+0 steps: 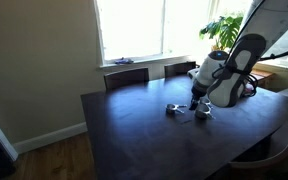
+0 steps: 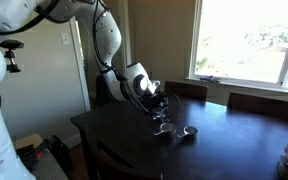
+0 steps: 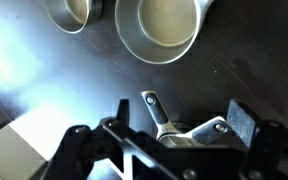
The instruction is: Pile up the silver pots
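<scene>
Plainly, in an exterior view the silver pots sit close together on the dark table. They are away from its corners and nearer its far edge, with the gripper low over them.

Again in an exterior view, the gripper hangs right above one pot. Another pot lies just beside it, back from the table's near edge.

In the wrist view the gripper stands released, its jaws wide and straddling a pot handle without pinching it. Two open pots lie beyond.

Thin polished metal like this is probably light, stiff and slippery, and likely to skid or tip if nudged. The flat handle, or a rim wall, looks the surest hold.
</scene>
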